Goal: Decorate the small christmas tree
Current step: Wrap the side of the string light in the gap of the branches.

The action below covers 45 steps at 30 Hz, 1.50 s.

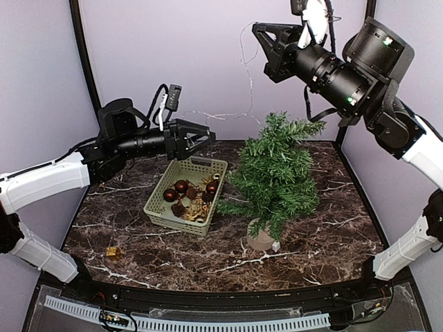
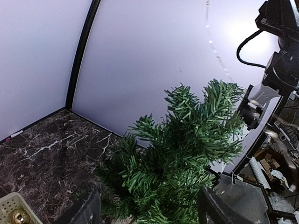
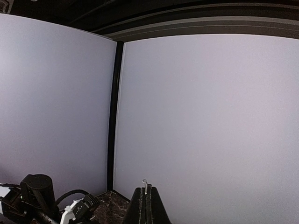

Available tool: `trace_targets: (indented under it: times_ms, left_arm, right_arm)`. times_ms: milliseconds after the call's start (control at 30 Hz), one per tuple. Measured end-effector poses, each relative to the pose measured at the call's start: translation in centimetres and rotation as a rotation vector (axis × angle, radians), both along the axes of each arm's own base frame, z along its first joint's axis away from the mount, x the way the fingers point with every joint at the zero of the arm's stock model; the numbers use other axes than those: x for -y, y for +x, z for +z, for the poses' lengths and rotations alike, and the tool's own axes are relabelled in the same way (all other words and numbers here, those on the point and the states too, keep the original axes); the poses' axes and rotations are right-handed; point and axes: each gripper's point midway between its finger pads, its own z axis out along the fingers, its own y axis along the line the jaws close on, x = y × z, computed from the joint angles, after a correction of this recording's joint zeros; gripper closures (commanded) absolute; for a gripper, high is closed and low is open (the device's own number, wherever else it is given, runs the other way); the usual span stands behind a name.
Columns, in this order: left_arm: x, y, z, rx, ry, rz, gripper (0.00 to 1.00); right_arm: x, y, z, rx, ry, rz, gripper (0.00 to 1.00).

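Note:
The small christmas tree [image 1: 277, 173] stands upright on its round tan base [image 1: 261, 238], right of centre on the marble table; it fills the left wrist view [image 2: 187, 154]. My left gripper [image 1: 208, 136] is open and empty, held above the back edge of the basket and pointing at the tree, which stands a short way beyond its fingers [image 2: 88, 210]. My right gripper [image 1: 256, 28] is raised high above the tree and shut on the end of a thin light wire [image 1: 241, 61], which hangs down behind the tree. The wire tip shows between the shut fingertips [image 3: 146, 191].
A pale green basket [image 1: 160, 207] left of the tree holds dark red balls [image 1: 181, 186] and gold ornaments. A small gold ornament [image 1: 113, 252] lies loose on the table at the front left. Purple walls enclose the back and sides.

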Motion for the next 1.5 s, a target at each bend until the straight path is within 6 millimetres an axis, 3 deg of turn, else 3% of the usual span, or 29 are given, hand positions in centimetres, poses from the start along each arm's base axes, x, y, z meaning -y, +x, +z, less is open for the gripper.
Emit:
trace_targets:
  times_ms: [100, 200, 333, 400, 533, 733, 867, 1167, 1333, 1500]
  left_arm:
    - [0.5, 0.5, -1.0, -0.025, 0.015, -0.003, 0.41]
    - [0.6, 0.6, -1.2, -0.039, 0.013, -0.004, 0.73]
    - [0.6, 0.5, -0.6, -0.025, -0.008, -0.009, 0.95]
    - [0.6, 0.7, -0.5, -0.016, -0.007, 0.002, 1.00]
    - [-0.3, 2.1, -1.2, -0.014, 0.026, 0.076, 1.00]
    - [-5.1, 5.9, -0.9, 0.014, 0.070, 0.301, 1.00]
    - [-7.4, 7.2, -0.3, 0.047, 0.080, 0.409, 1.00]
    - [-8.6, 8.4, -1.6, 0.051, 0.120, 0.488, 1.00]
    - [-8.8, 8.5, -1.2, 0.075, 0.111, 0.493, 1.00]
    - [-8.7, 8.5, -0.5, 0.101, 0.105, 0.484, 1.00]
  right_arm:
    - [0.0, -0.2, 0.1, 0.000, 0.006, 0.012, 1.00]
    - [0.0, -0.3, 0.2, -0.001, 0.011, 0.023, 1.00]
    - [0.1, -0.3, 0.3, 0.000, 0.014, 0.022, 1.00]
    - [0.3, -0.2, 0.2, 0.001, 0.012, 0.010, 1.00]
    - [0.9, 0.5, 0.0, 0.004, -0.001, -0.046, 1.00]
    - [2.8, 2.9, -0.2, -0.002, -0.010, -0.154, 1.00]
    - [5.4, 5.3, -0.4, -0.015, -0.002, -0.254, 1.00]
    - [12.1, 11.6, -2.1, -0.082, 0.025, -0.440, 1.00]
    - [14.9, 16.8, -5.2, -0.171, 0.003, -0.491, 1.00]
    - [15.3, 21.5, -10.9, -0.312, -0.043, -0.459, 1.00]
